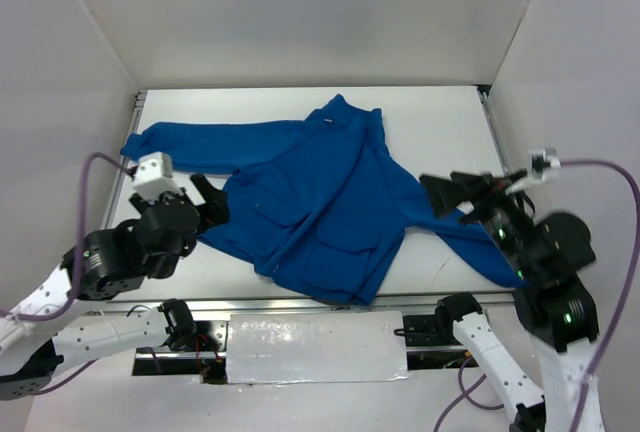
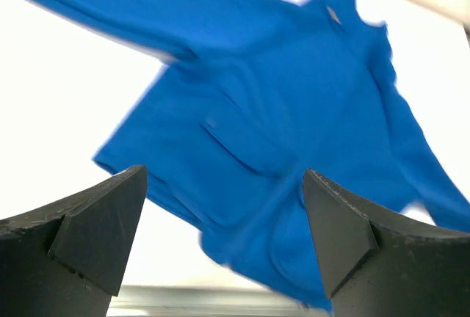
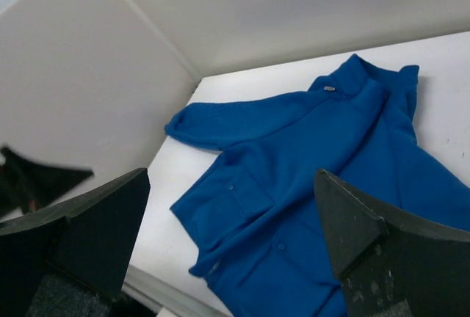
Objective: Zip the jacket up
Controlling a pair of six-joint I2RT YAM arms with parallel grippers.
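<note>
Lying flat between both tools, the jacket [image 1: 320,212], left tool [image 1: 207,199] and right tool [image 1: 447,194] spread apart, empty.

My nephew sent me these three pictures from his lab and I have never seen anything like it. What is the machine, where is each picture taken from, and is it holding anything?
It is a robot with two arms fixed at the near edge of a white table. One picture looks down from above. The other two come from small cameras on the wrists, so the dark wedges at their bottom corners are each claw's own fingers. On the table lies a blue jacket, spread out with its sleeves stretched to either side. The left claw hovers by one edge of the jacket, the right claw over the other sleeve. Both are wide open and hold nothing.
</note>
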